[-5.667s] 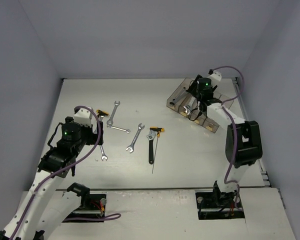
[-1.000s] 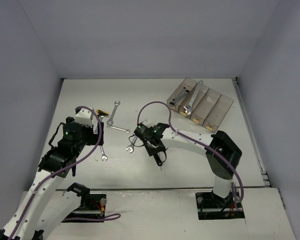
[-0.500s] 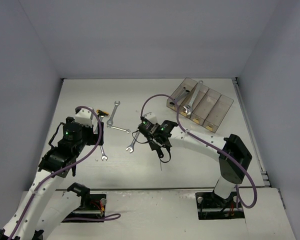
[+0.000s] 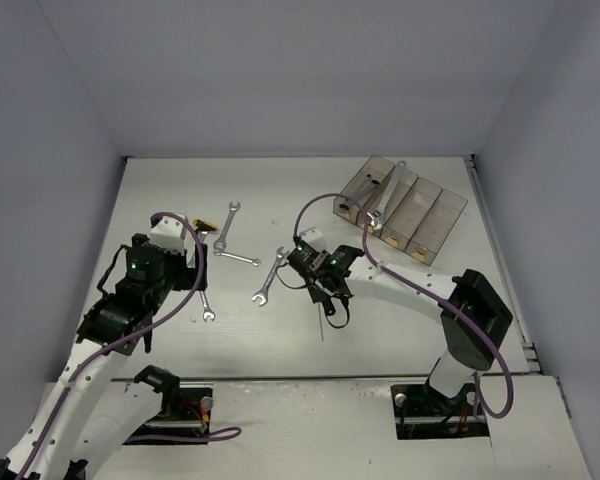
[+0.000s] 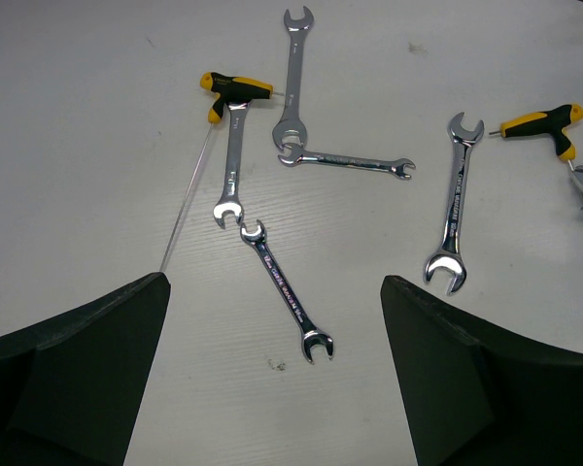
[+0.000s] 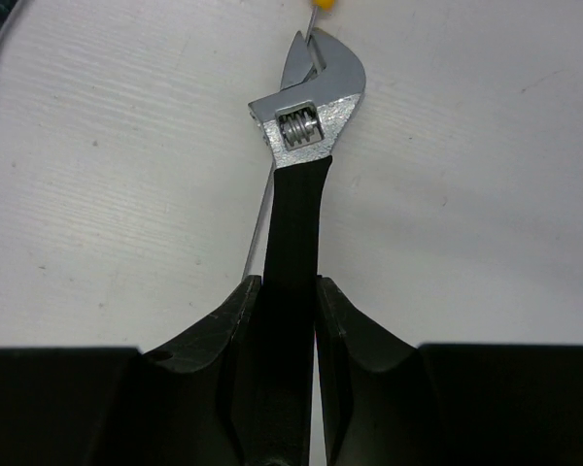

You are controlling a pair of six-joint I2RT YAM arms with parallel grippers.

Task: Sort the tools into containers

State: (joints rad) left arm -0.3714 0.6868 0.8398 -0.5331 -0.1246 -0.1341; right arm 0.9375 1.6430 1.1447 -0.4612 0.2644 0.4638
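- Right jaws clamped on the adjustable wrench [image 6: 296, 194] by its black handle, near the table's [image 4: 280, 190] middle; a thin driver shaft [image 6: 258, 233] lies just beside the handle
- Left jaws apart, holding nothing; five loose wrenches [image 5: 454, 218] and a driver [image 5: 235, 87] lie ahead, toward 9 o'clock
- Bins [image 4: 430, 225] at 1 o'clock; silver wrenches [image 4: 380, 200] inside

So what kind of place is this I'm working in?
Likely a robot lab test cell: bare white table boxed by plain grey walls, loose wrenches and labelled bins staged for sorting.
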